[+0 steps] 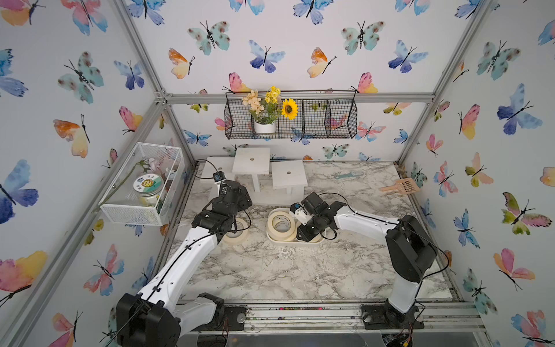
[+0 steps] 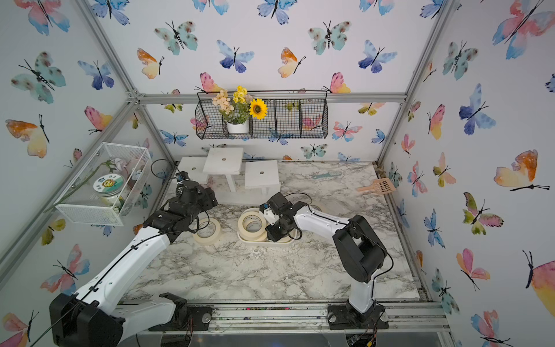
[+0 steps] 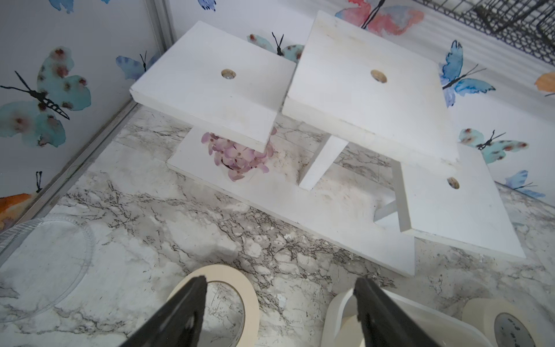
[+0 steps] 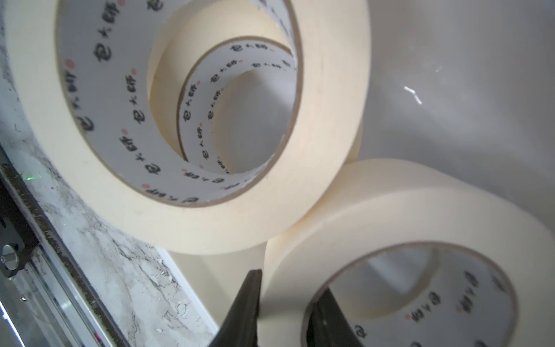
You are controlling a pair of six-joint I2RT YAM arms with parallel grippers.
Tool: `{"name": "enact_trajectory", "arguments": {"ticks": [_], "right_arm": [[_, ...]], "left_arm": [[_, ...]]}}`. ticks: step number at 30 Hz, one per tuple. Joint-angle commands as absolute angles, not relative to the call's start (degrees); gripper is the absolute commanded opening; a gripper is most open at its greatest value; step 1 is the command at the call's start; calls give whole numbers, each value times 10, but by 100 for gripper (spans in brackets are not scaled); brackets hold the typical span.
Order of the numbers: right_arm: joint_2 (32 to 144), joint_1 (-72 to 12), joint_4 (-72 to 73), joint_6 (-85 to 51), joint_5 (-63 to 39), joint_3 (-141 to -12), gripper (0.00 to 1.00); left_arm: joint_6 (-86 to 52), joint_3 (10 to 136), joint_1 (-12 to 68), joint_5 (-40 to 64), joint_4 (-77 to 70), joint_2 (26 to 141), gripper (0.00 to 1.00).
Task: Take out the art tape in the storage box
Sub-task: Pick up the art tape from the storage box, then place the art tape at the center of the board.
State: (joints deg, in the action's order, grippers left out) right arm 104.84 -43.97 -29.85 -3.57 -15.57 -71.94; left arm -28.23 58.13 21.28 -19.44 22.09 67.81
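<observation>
My right gripper [image 4: 288, 288] is down in the box [image 4: 450, 90], clamped on the wall of the flat roll [image 4: 390, 216], with one finger outside and one in the core. The leaning roll [image 4: 210, 210] rests against it, touching. I'd lift straight up and slowly, since the leaning roll will likely slide or tip. I'd clear the box rim before carrying it out to the table [image 1: 285, 270]. It's a thin-wall pinch and the roll may swing, so I'd keep the wrist level. My left gripper [image 3: 280, 281] hangs open and empty over the loose roll [image 3: 228, 272], which is already out on the table beside the box.
</observation>
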Motion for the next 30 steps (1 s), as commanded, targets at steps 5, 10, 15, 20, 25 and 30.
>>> {"name": "enact_trajectory", "arguments": {"ticks": [5, 10, 15, 20, 25, 30], "right_arm": [[1018, -440, -335, -36, -140, -747, 2], [967, -440, -372, -41, -109, -782, 2], [934, -436, -433, -44, -2, -832, 2], [943, -345, -477, -54, 51, -862, 2], [965, -216, -473, -63, 83, -859, 2], [1008, -118, -447, -75, 79, -856, 2]], "left_arm": [[-275, 598, 256, -204, 237, 729, 81], [-278, 621, 283, -193, 222, 766, 81], [-269, 650, 309, -181, 218, 803, 82], [-260, 667, 337, -168, 216, 839, 82], [-259, 652, 348, -149, 204, 866, 81], [-255, 636, 351, -141, 194, 883, 80]]}}
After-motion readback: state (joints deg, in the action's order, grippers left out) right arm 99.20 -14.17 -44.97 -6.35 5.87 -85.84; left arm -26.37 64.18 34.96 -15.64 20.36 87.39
